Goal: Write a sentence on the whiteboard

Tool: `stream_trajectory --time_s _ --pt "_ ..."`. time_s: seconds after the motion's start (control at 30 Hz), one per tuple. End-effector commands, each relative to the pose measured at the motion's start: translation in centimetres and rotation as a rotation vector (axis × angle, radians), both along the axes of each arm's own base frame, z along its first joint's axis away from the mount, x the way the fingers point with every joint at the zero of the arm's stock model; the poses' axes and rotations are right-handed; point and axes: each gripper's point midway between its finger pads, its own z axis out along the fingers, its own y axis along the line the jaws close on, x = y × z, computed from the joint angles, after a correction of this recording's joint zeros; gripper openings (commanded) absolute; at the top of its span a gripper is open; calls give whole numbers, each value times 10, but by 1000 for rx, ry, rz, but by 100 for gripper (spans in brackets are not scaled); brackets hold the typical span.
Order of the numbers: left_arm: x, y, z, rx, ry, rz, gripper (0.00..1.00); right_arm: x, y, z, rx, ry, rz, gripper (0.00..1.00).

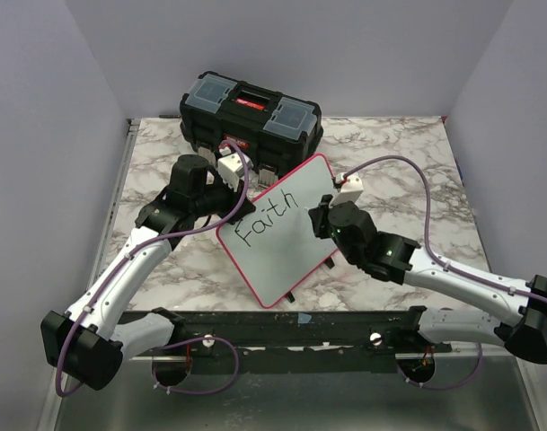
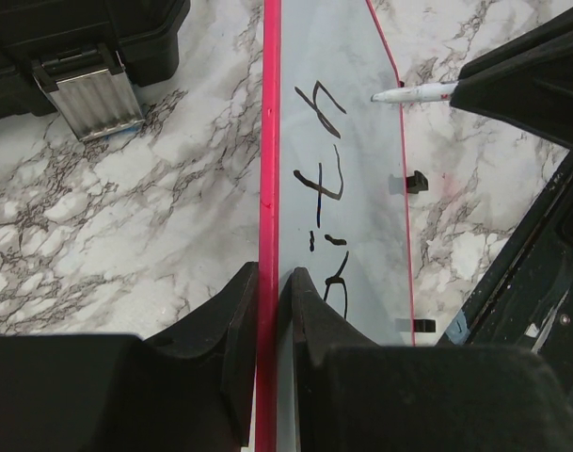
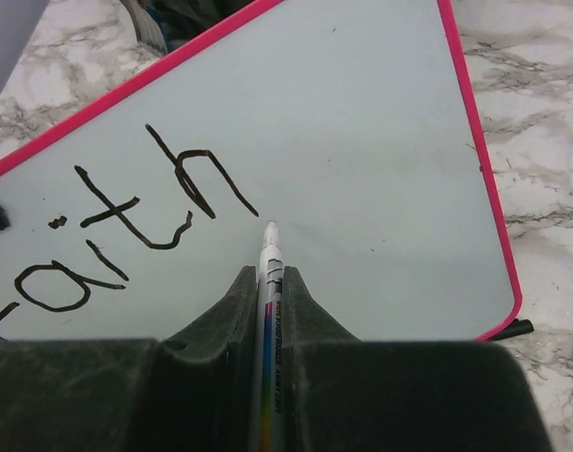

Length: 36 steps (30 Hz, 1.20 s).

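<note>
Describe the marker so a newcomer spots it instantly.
On the marble table, find the red-rimmed whiteboard. Over its right half, the right gripper pinches a slim white marker, tip beside the final h of the lettering. It alone is pen-shaped.

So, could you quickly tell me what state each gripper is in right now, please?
Left gripper: closed on the rim of the whiteboard.
Right gripper: closed on the marker.

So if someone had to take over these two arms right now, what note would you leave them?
Left gripper: shut on the red rim of the whiteboard, steadying it.
Right gripper: shut on the marker, tip at the board just past the h.
Done: the word Faith is written.
To do: the rest of the sentence, on the blank area below.
</note>
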Motion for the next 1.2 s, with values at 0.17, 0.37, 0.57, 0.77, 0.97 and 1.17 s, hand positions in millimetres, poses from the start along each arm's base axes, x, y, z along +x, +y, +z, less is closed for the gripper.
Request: stream_trajectory --time_s 0.17,0.37,0.57,0.77,0.97,1.17 --pt "7 1 12 13 -95 -8 0 -18 -18 16 44 4 33 1" --pt "11 2 8 25 -91 5 0 -39 1 9 79 61 184 1" --pt "12 4 6 33 -90 20 0 -63 22 2 115 104 297 1" --pt "12 4 6 31 -91 24 0 -91 43 -5 106 111 374 1" --pt "13 4 3 37 -84 26 0 -120 73 -9 73 81 448 1" --pt "13 5 2 39 -83 27 0 -140 106 -19 11 39 487 1"
